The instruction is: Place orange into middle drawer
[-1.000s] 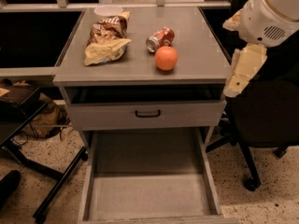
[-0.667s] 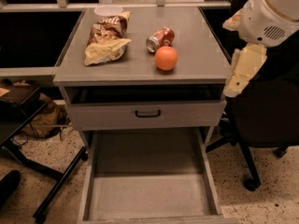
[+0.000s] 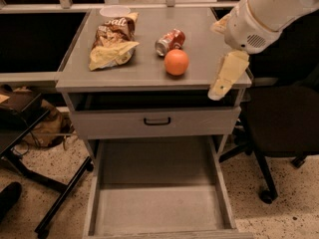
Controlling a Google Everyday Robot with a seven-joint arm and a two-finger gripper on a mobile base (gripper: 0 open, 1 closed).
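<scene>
Cabinet top (image 3: 149, 76), orange (image 3: 176, 61) just beside soda can (image 3: 170, 41), tool (image 3: 227, 77) at its edge

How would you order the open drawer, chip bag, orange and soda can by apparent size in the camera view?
1. middle drawer, also nearest the camera
2. chip bag
3. orange and soda can, too alike to rank
The gripper hangs right of the orange, at the cabinet top's right edge.

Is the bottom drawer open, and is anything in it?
Open and empty: the middle drawer is pulled out, showing bare grey floor. The orange sits on the cabinet top; the claw hangs by that top's right edge.
</scene>
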